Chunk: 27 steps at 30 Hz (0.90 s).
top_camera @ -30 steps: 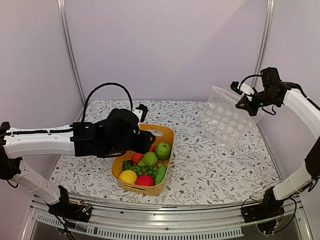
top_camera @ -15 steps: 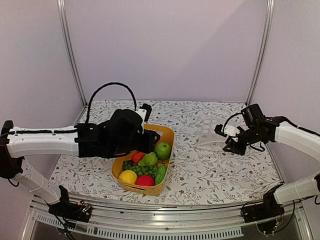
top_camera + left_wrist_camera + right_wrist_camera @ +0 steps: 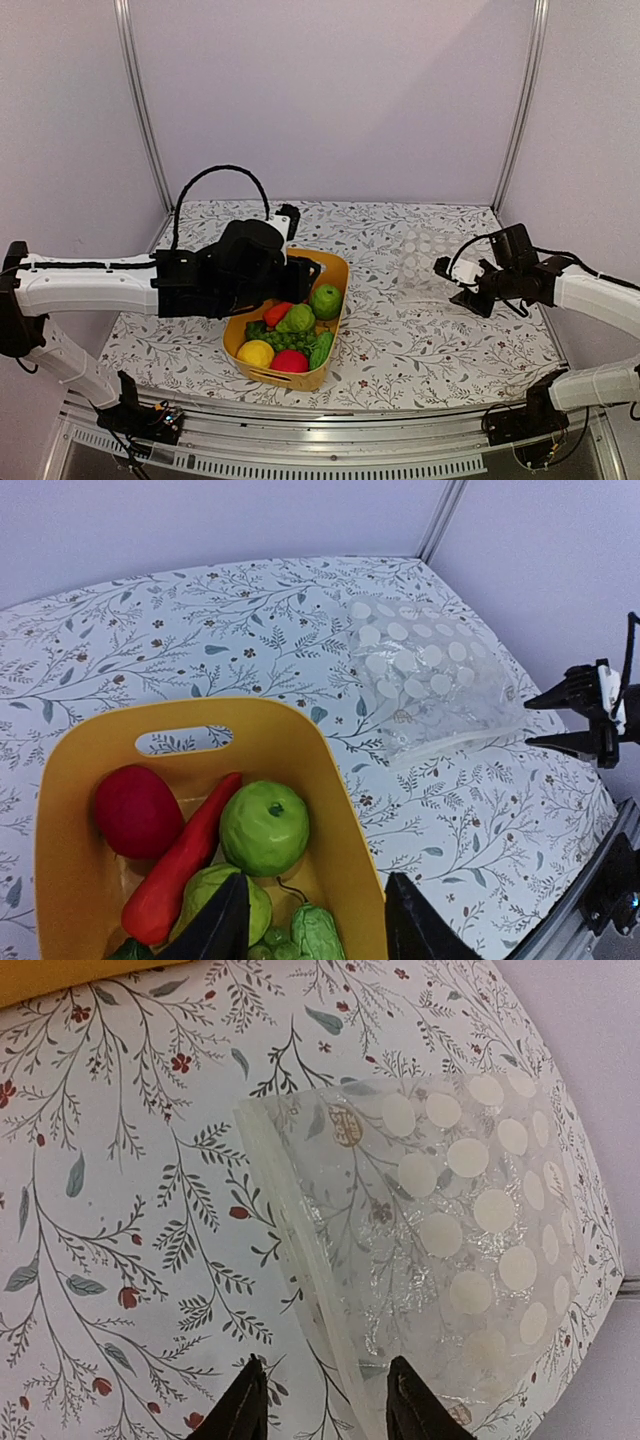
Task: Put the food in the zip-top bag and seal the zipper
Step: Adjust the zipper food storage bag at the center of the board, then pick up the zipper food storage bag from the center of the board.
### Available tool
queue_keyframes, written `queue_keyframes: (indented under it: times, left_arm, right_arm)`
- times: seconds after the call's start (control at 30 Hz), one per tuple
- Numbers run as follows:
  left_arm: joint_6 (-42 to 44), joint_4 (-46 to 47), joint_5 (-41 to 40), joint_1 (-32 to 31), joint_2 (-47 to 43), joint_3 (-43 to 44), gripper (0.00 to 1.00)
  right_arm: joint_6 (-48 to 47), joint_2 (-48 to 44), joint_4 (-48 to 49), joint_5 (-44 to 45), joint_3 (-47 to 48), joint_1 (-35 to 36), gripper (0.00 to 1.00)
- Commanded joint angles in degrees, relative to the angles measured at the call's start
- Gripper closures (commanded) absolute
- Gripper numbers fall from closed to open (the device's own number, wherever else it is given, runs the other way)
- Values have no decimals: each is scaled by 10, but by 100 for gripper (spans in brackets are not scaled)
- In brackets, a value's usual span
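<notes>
Right claw (image 3: 325,1405) first: both fingers are spread with nothing pinched between them, so it's released, hanging low over the table (image 3: 120,1210). Right at its tips is the zip-top bag (image 3: 450,1200), clear crinkly plastic with white dots, lying flat on the flowery cloth. On the wrist cam one corner of the bag sits in the gap between the fingertips. From the other arm's cam the tips look just clear of the bag's edge, so I wouldn't call it touching. The zipper (image 3: 285,1225) is the pale strip along the bag edge that starts just ahead of the fingertips and runs away from the claw. Can't tell if it's pressed shut.

Left claw (image 3: 320,925) is well apart from the bag, across the table. It's also spread and not clamped on anything. On its own cam one finger lines up over the inside of the yellow basket (image 3: 300,750) and the other over the cloth outside it. Can't tell if either touches the wall.

All the food (image 3: 290,335) sits in that basket. Just ahead of the inner finger is a lumpy green piece (image 3: 297,318), then a green apple (image 3: 263,827), a red chili (image 3: 185,855) lying diagonally, and a red round fruit (image 3: 137,810) farther out. Back behind the tips, the top cam shows green grapes (image 3: 285,340), a yellow fruit (image 3: 255,352) and another red fruit (image 3: 290,361).
</notes>
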Motion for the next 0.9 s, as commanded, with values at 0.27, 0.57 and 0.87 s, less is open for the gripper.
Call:
queue_keyframes:
  times: [0.27, 0.57, 0.87]
  left_arm:
    - [-10, 5, -16, -8, 2, -8, 54]
    - [-9, 5, -16, -8, 0, -6, 55]
    - [-11, 35, -2, -10, 11, -9, 54]
  right_arm:
    - [-94, 158, 230, 161, -65, 3, 55]
    - [-86, 233, 273, 172, -51, 4, 57]
    - [-78, 239, 310, 224, -50, 3, 81]
